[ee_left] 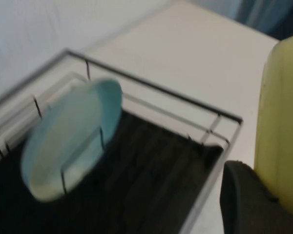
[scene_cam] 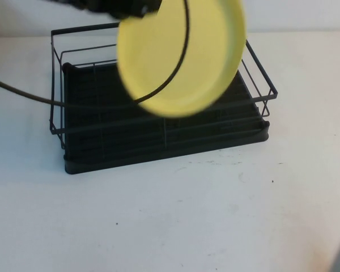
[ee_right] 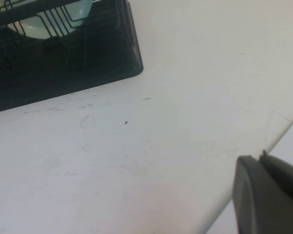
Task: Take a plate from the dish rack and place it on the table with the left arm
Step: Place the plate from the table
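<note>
A wide plain white table point(scene_cam: 170, 226) with a few tiny dark specks fills the high view, with a pale wall behind its far edge. Toward that far edge stands the large rectangular black wire-frame dish rack point(scene_cam: 158, 133) on its black plastic tray base. Above the rack hangs the round pale yellow plastic plate point(scene_cam: 181, 54), tilted on edge and clear of the wires, with the left arm's trailing black cable crossing its face. The left gripper point(scene_cam: 122, 8) sits at the plate's upper rim, at the top of the view, clamped on that rim.

From the left wrist, one black finger point(ee_left: 249, 204) presses against the yellow plate's edge, seen side-on. Below, a pale blue-green plate point(ee_left: 71, 139) leans between the upright dividers inside the rack.

From the right wrist, the right gripper point(ee_right: 268, 195) hovers over the table's near right corner, well apart from the rack; it is shut.

The plate looks light, stiff and smooth, likely slippery; a firm pinch on the raised rim suits it. No brand, label or writing is readable anywhere.
</note>
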Tool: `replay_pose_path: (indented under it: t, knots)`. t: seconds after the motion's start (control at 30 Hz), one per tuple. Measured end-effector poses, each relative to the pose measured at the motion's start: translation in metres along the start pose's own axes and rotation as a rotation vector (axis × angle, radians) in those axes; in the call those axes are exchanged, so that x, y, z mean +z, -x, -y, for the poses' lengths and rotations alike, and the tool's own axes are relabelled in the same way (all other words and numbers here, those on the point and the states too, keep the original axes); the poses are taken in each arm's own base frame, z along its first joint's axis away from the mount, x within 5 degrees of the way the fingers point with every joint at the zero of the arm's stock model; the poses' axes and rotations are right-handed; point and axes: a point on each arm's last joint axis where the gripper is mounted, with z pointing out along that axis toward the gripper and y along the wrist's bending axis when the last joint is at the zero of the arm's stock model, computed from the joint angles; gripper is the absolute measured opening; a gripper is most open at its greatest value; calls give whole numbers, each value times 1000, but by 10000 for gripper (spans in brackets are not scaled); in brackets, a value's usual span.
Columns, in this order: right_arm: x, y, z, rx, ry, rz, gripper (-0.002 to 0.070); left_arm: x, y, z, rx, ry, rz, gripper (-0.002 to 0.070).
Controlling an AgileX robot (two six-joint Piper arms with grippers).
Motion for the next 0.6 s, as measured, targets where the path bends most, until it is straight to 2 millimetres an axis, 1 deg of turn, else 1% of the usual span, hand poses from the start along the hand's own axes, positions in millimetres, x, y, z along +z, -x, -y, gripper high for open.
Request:
replay_pose_path:
  t: [0.07,0.13,0.23,0.3,0.37,0.43,0.47,0.53,0.6]
  knots:
    - [0,0,0,0,0,0,-20,-5,-16,-6,-92,-76,-112,73]
    - [0,0,0,0,0,0,-20,-5,-31,-13,-197,-143,-183,72]
    - [0,0,0,0,0,0,-20,1,-52,-17,-320,-186,-223,72]
    - [0,0,0,1,0,0,-20,9,-71,-14,-382,-224,-261,72]
    - [0,0,0,1,0,0,-20,17,-98,-5,-438,-270,-320,72]
    - [0,0,0,1,0,0,-20,23,-130,10,-483,-334,-374,72]
    - [0,0,0,1,0,0,-20,24,-142,17,-499,-357,-390,72]
    - [0,0,0,1,0,0,-20,24,-174,36,-549,-409,-426,72]
    - [0,0,0,1,0,0,-20,26,-199,49,-599,-409,-430,72]
